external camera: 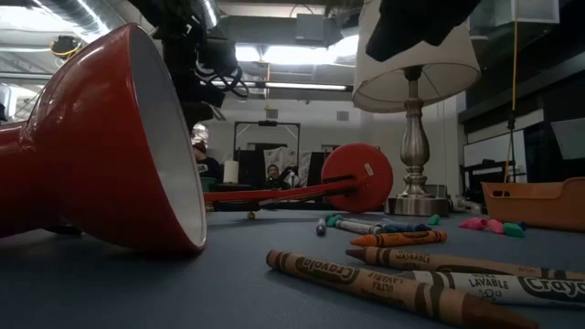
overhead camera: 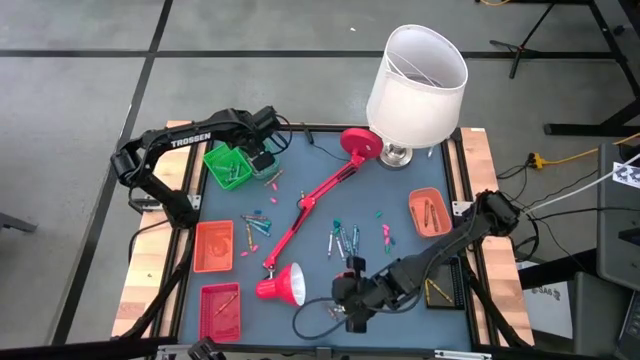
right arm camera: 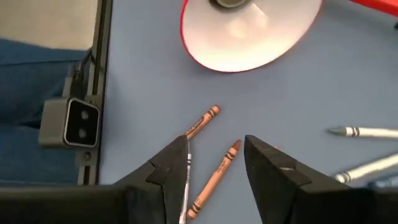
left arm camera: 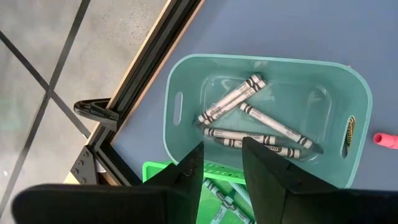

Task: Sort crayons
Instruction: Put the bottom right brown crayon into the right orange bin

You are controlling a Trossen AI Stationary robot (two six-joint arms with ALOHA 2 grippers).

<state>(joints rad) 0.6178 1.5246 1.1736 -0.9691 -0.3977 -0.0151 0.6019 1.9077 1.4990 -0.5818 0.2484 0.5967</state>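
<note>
Right pincer (right arm camera: 214, 165) was held spread above brown crayons (right arm camera: 214, 176) on desk (right arm camera: 143, 81), near red lamp shade (right arm camera: 249, 37). Left pincer (left arm camera: 222, 163) was held spread over teal bin (left arm camera: 180, 106) containing grey crayons (left arm camera: 249, 137).

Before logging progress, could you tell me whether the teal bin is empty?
No, the teal bin holds several crayons lying on its floor.
</note>
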